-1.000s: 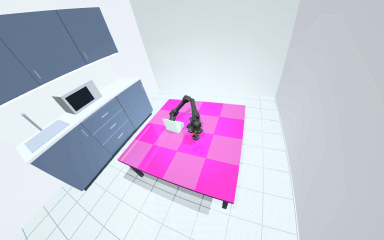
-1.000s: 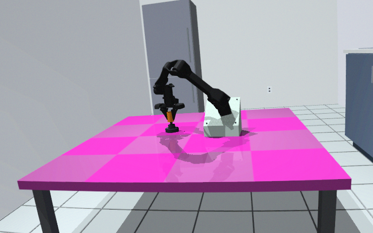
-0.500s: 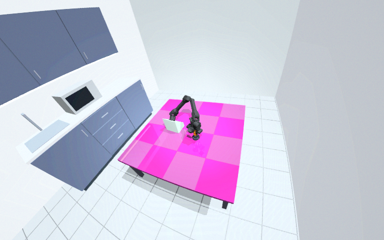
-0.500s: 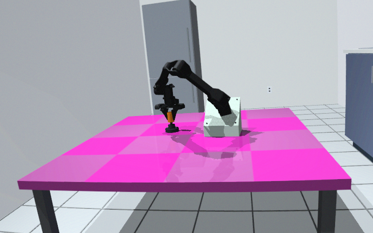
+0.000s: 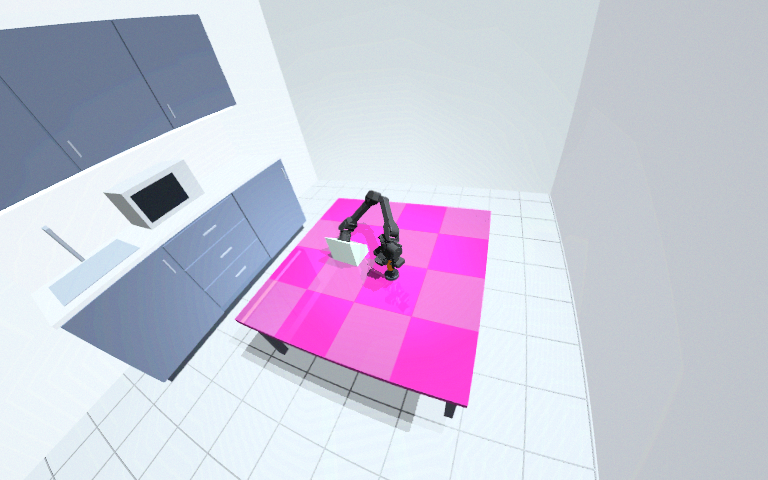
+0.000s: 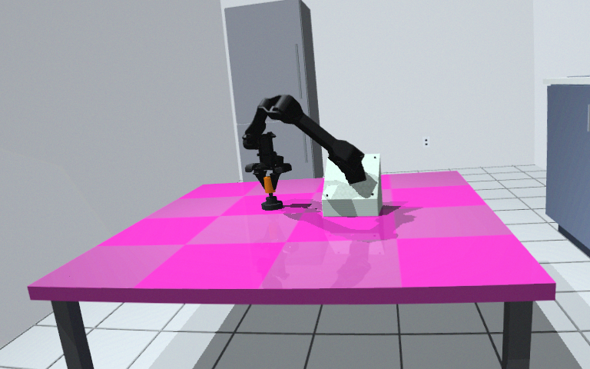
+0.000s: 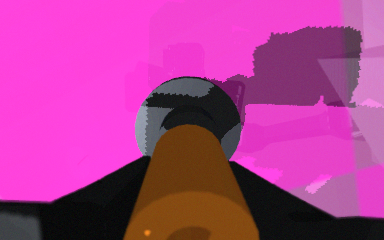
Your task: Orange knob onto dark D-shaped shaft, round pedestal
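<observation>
Arm point(image 5: 385, 211) point(image 6: 319, 131) arched up from pale angled block point(image 5: 346, 251) point(image 6: 352, 206), wrist bent downward. Gripper point(image 5: 389, 264) point(image 6: 269, 184) point(image 7: 188, 166) pointed down, clamped around orange knob point(image 5: 389, 265) point(image 6: 268, 184) point(image 7: 189, 172). Knob stood near upright above round pedestal point(image 5: 391, 275) point(image 6: 271, 205) point(image 7: 151, 125), dark shaft visible between; whether knob touched shaft, could not tell.

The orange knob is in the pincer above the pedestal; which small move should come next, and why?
Probably a slight wrist turn with light downward pressure: the pincer grips the knob, with shaft still visible between it and the pedestal; the flat sides' alignment cannot be seen.
</observation>
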`<state>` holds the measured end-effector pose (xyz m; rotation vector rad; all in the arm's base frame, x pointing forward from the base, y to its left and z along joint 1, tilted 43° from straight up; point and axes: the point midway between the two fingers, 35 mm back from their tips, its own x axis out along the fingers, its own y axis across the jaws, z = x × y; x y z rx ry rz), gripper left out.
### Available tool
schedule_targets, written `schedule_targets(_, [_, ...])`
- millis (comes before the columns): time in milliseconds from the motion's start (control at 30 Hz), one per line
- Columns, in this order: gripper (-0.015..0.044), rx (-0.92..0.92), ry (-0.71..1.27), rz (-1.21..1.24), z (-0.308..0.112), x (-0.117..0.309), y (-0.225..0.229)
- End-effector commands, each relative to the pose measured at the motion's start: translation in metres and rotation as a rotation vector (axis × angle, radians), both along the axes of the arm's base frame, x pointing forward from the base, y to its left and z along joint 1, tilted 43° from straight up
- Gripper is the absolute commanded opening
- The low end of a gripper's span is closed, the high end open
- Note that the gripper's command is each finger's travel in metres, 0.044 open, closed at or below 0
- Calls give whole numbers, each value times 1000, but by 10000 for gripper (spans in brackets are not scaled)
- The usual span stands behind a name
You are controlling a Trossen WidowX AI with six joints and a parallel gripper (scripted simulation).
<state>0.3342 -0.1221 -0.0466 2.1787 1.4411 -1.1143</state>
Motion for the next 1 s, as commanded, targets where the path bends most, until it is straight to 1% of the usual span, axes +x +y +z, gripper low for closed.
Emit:
schedule_targets(0, [0,24,83,-98,0,1,-1])
schedule_targets(967, [0,27,89,-106,-1,1,0])
